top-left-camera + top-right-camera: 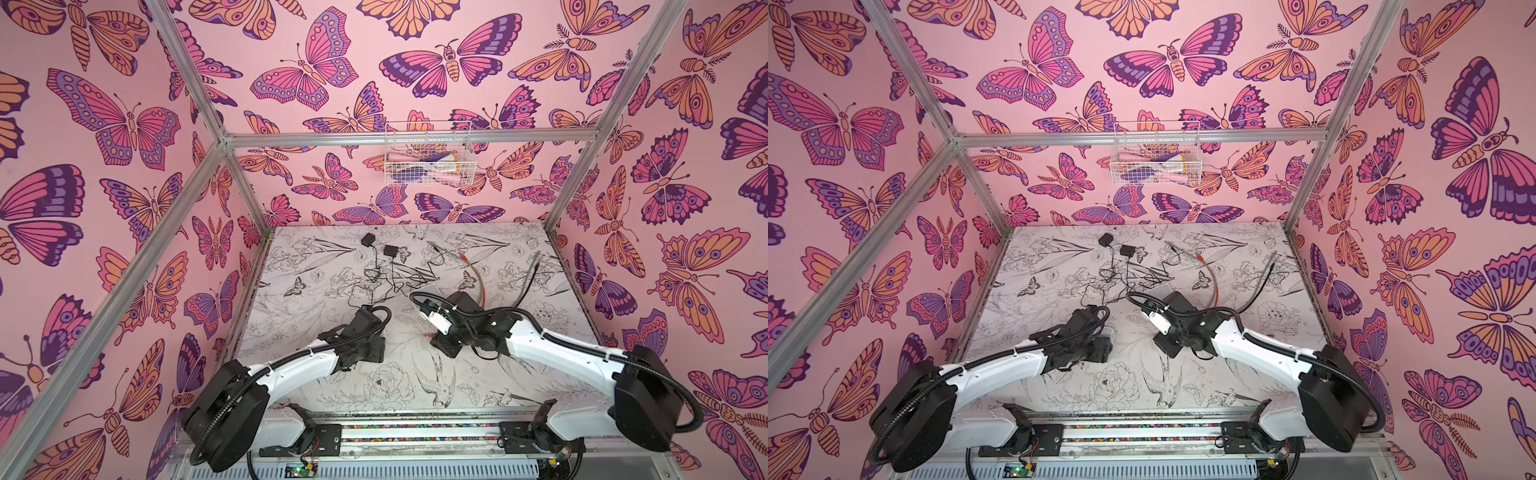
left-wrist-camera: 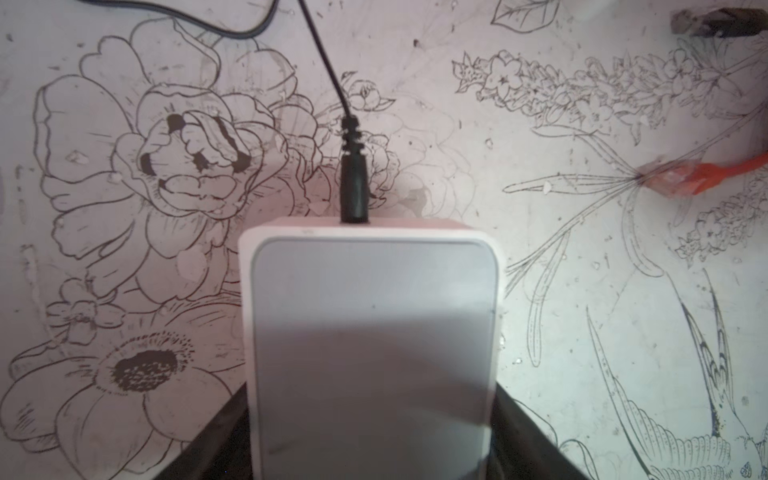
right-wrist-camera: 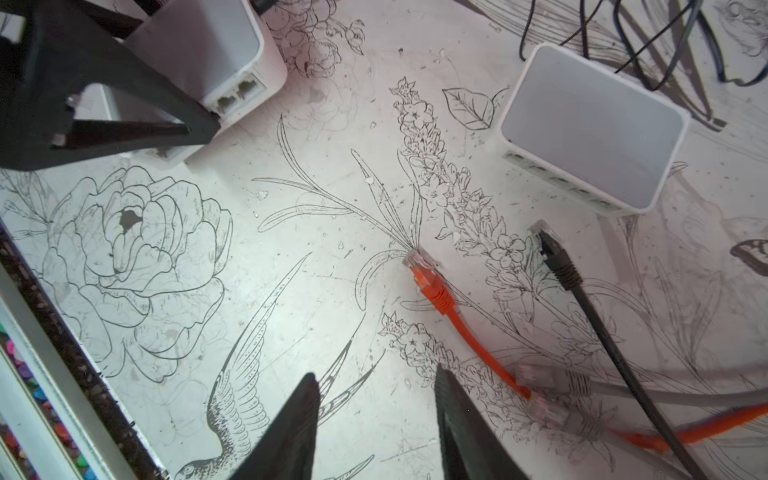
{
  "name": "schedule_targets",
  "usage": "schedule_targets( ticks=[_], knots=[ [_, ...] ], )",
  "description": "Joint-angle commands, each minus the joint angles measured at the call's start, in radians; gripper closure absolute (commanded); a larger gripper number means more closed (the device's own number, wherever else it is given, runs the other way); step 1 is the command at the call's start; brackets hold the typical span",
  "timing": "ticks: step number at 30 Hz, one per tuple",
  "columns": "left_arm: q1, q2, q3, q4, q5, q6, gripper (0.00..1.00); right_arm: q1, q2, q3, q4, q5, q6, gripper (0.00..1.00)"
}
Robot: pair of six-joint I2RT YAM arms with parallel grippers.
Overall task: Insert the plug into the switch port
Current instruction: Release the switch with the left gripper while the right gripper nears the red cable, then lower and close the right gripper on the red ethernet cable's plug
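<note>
Left gripper (image 2: 372,386): grasping white network switch (image 2: 374,332). Right gripper (image 3: 376,372): released, empty, near orange Ethernet plug (image 3: 419,264). Step: plug pickup, probably; next move calls for fingers astride plug.

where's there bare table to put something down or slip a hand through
Free: the front strip of the table between the two arm bases, and the left rear edge beside the black adapters. Crowded: the adapter wires mid-back; the orange cable and grey cable on the right.
</note>
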Motion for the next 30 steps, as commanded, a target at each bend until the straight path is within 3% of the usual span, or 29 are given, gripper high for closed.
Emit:
schedule_targets(
  ticks=[1, 5, 6, 7, 17, 23, 30],
  knots=[
    [0.008, 0.002, 0.004, -0.009, -0.018, -0.019, 0.31, -0.017, 0.08, 0.085, -0.088, -0.013, -0.043, 0.53],
    [0.008, -0.003, 0.0, -0.01, -0.008, -0.024, 0.21, -0.019, 0.142, 0.11, -0.092, 0.002, -0.063, 0.52],
    [0.008, -0.006, -0.002, -0.009, -0.01, -0.025, 0.07, -0.024, 0.144, 0.111, -0.09, 0.005, -0.065, 0.52],
    [0.008, -0.011, -0.003, -0.009, -0.011, -0.026, 0.0, -0.029, 0.144, 0.111, -0.086, 0.003, -0.066, 0.52],
    [0.014, -0.127, -0.023, -0.009, -0.018, -0.034, 0.0, -0.06, 0.199, 0.082, -0.054, 0.026, -0.084, 0.53],
    [0.024, -0.348, -0.066, -0.003, -0.078, -0.058, 0.0, -0.09, 0.227, 0.08, -0.038, -0.007, -0.108, 0.57],
    [0.074, -0.636, -0.134, 0.049, -0.015, -0.069, 0.0, -0.097, 0.29, 0.127, -0.075, -0.036, -0.137, 0.6]
  ],
)
